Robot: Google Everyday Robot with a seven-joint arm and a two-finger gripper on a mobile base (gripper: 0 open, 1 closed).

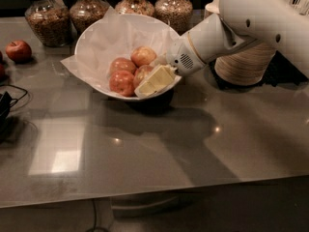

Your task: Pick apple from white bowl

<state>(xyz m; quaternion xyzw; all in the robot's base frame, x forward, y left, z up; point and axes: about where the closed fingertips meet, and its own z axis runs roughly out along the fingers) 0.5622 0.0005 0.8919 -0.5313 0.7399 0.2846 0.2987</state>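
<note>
The white bowl [91,42], lined with crumpled white paper, sits at the back middle of the grey table. Several apples lie in it. The yellow-orange apple [144,55] is at the back right of the group, with redder apples [121,82] in front and to its left. My gripper [154,81] reaches in over the bowl's right rim from the right. Its cream tip lies against the front-right apple [140,73], just below the yellow-orange one and partly hiding the one it touches.
Several glass jars [46,18] of grains stand along the back edge. Dark red apples lie at the far left. A stack of beige disposable bowls [246,64] stands right of the bowl, behind my arm. A black cable [7,105] lies at the left edge.
</note>
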